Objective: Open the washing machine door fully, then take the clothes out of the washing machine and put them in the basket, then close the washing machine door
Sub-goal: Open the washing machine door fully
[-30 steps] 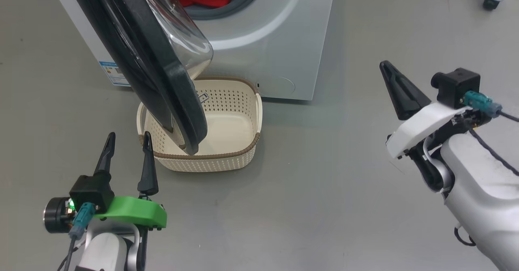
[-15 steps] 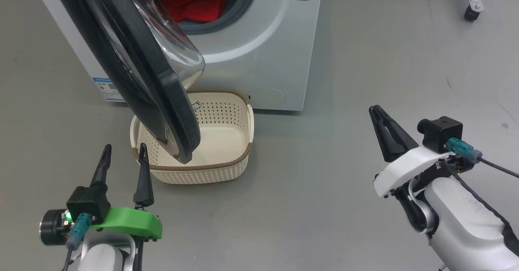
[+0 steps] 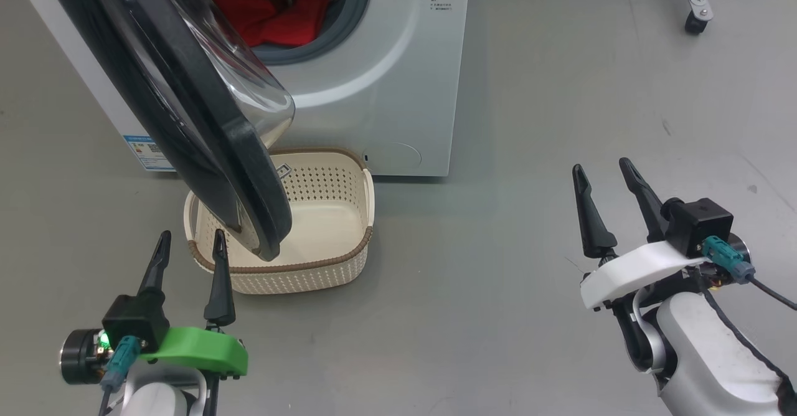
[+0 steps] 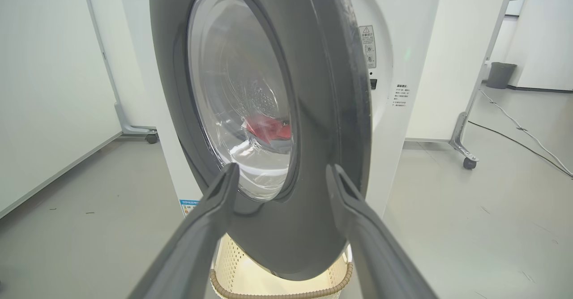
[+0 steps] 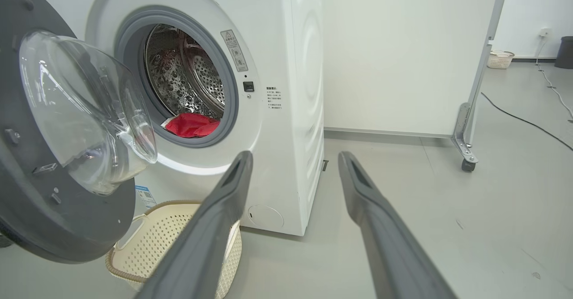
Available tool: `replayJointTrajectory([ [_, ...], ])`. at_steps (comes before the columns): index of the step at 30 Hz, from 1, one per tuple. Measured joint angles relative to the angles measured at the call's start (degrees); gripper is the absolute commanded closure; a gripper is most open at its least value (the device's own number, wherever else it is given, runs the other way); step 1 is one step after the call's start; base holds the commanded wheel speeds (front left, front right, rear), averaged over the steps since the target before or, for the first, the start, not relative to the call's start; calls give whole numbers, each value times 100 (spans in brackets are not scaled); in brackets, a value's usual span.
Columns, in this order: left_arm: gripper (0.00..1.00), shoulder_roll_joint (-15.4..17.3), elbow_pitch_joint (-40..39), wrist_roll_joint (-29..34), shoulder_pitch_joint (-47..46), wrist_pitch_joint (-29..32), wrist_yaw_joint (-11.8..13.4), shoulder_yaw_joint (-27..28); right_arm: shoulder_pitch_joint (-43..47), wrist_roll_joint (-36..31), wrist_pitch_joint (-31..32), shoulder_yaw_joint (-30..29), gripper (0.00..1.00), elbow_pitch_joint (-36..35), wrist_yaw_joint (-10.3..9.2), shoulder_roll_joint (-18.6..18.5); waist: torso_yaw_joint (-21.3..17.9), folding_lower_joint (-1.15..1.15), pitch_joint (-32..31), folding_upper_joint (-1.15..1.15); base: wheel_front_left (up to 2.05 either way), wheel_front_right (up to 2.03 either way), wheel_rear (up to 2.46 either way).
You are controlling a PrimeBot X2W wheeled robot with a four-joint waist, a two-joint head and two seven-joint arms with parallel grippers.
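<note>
- The left tool hovers low at the left over the grey floor. Its two dark fingers stand apart with nothing between them, their tips near the basket's front left corner.
- In the left wrist view those fingers point at the outer face of the washing machine door, and red fabric shows through its glass.
- The washing machine door is swung partway out to the left of the drum mouth, with its clear domed bowl facing the machine. Its black rim hangs above the left part of the basket.
- The basket sits on the floor just in front of the washing machine, below the drum mouth. Its cream bottom shows to the right of the door's edge.
- The clothes lie inside the drum, a red heap at the bottom of the grey rubber-rimmed mouth.
- The right tool hovers over bare floor, well apart from the machine and the basket. Its fingers are spread and hold nothing. In the right wrist view they point toward the machine's lower right corner.
- A caster of a metal frame stands at the far right.
</note>
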Motion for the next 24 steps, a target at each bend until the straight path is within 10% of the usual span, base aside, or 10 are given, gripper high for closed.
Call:
replayJointTrajectory([
  [24, 0, -2, -37, 33, 5, 0, -99, 85, 634, -657, -1, -558, 0, -452, -46, 321, -106, 0, 109, 0, 0, 0, 0],
])
